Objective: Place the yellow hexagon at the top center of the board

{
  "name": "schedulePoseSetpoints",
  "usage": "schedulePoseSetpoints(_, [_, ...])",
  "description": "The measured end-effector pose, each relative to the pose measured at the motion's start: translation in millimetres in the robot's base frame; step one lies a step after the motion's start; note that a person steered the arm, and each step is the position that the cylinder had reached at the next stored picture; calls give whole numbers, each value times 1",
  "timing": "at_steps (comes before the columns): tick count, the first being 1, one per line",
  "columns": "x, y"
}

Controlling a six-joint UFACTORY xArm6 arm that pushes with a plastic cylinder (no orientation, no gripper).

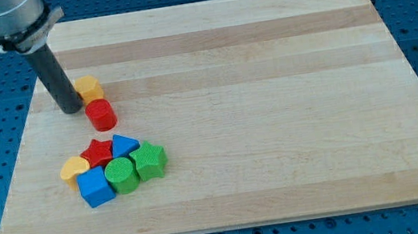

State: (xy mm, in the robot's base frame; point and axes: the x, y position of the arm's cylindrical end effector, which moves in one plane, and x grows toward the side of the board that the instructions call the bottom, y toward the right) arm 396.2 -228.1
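Observation:
The yellow hexagon lies near the board's left edge, in the upper left part of the wooden board. My tip rests on the board just to the left of the hexagon and touches or nearly touches it. A red cylinder sits right below the hexagon, touching it, just to the right of my tip.
A cluster lies at the lower left: a red star, a blue triangle, a green star, a green cylinder, a blue cube and a yellow heart-like block.

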Motion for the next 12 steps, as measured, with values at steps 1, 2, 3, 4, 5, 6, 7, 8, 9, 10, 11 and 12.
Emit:
schedulePoseSetpoints(1, [-27, 0])
schedulePoseSetpoints(2, [-40, 9])
schedulePoseSetpoints(3, [-42, 39])
schedulePoseSetpoints(4, [-43, 76])
schedulePoseSetpoints(5, [-43, 112])
schedulePoseSetpoints(6, [-38, 148])
schedulePoseSetpoints(7, [-38, 183])
schedulePoseSetpoints(8, [-35, 217])
schedulePoseSetpoints(9, [-28, 248])
schedulePoseSetpoints(10, [-27, 275])
schedulePoseSetpoints(11, [-38, 289])
schedulePoseSetpoints(12, [-64, 289])
